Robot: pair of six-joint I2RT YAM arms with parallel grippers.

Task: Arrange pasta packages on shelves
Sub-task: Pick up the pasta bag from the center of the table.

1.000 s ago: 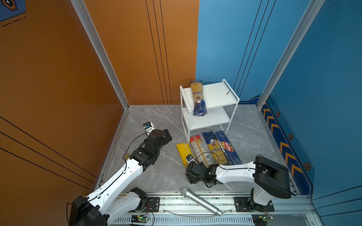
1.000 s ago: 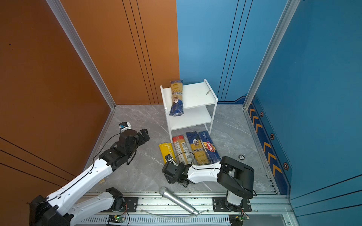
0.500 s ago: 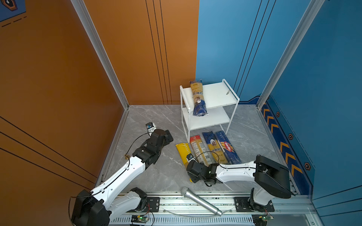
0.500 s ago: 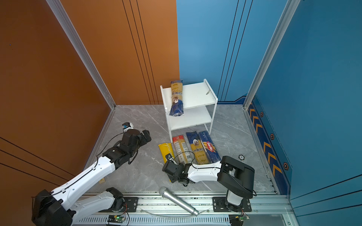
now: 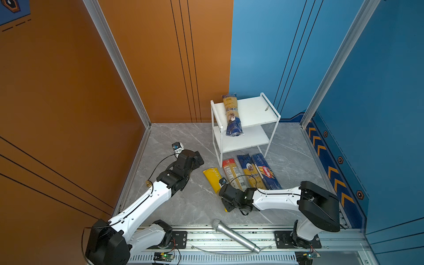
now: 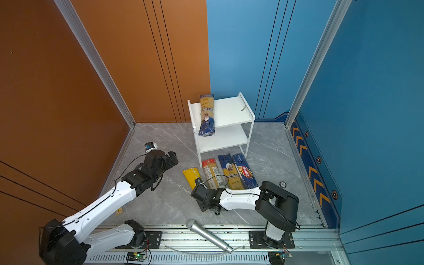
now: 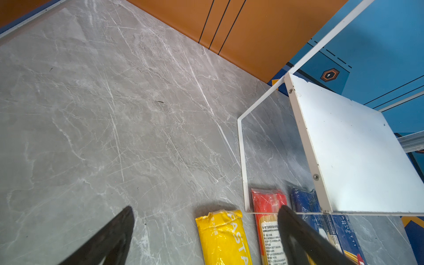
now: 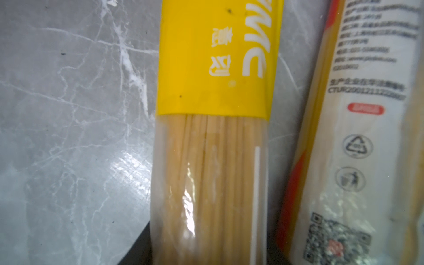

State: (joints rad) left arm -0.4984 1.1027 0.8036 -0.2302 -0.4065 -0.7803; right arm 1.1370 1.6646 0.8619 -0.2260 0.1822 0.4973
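My right tool (image 5: 226, 202) clamps the long yellow plastic spaghetti bag (image 5: 212, 178) around its clear middle, flat on the grey marble worktop (image 5: 183, 206). Light, slick film, brittle strands: I judge a mid-length hold safer. My left tool (image 7: 206, 210) gapes, empty.

Both top views are bright and sharp, lit evenly from above, with only small soft shadows. My right wrist view is very close and blurry. The red bag (image 8: 367, 114), at 3 o'clock from the yellow bag (image 8: 190, 206), looks fuzzy. White glare shines on the yellow bag and the bench (image 8: 128, 165).
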